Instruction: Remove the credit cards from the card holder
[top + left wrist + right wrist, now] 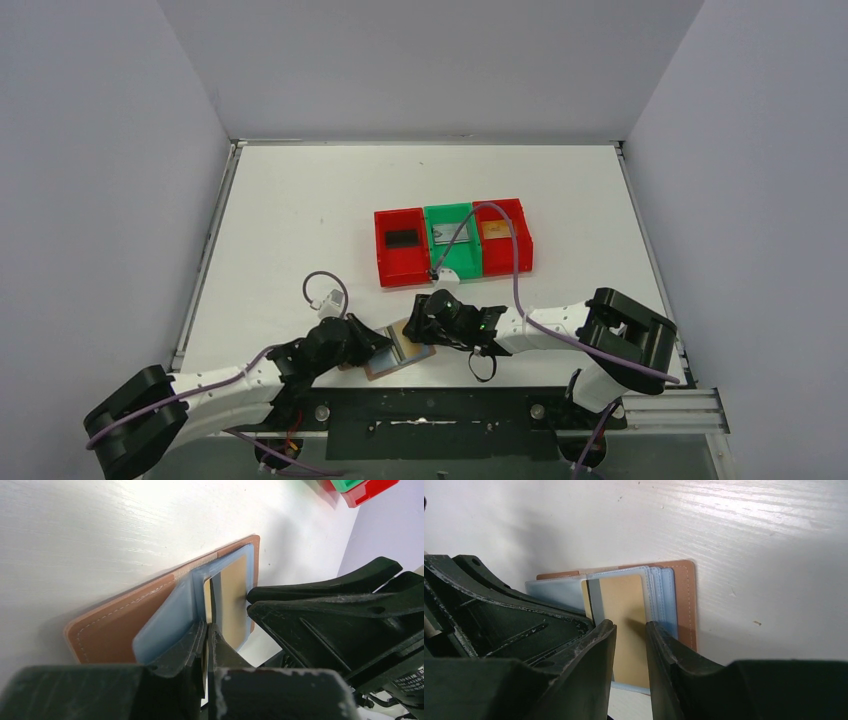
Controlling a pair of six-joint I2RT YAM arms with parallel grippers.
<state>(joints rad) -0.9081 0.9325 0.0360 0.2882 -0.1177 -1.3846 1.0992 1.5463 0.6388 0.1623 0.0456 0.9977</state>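
Gold card [624, 605] pocketed — left claw [209, 625] pinching card holder [115, 625], right claw [630, 629] spread at two o'clock, must clamp, pull.

left claw [206, 630]: matte black plastic, edges pretty scuffed and dusty
right claw [630, 627]: same black, wedge fingers, whitish wear on the rims
arm links [215, 385]: white tubes right behind each claw
joints [630, 335]: chunky black blocks further back
cables [516, 270]: purple, looping off behind both claws
label [407, 684]: white print on the right claw's body, unreadable
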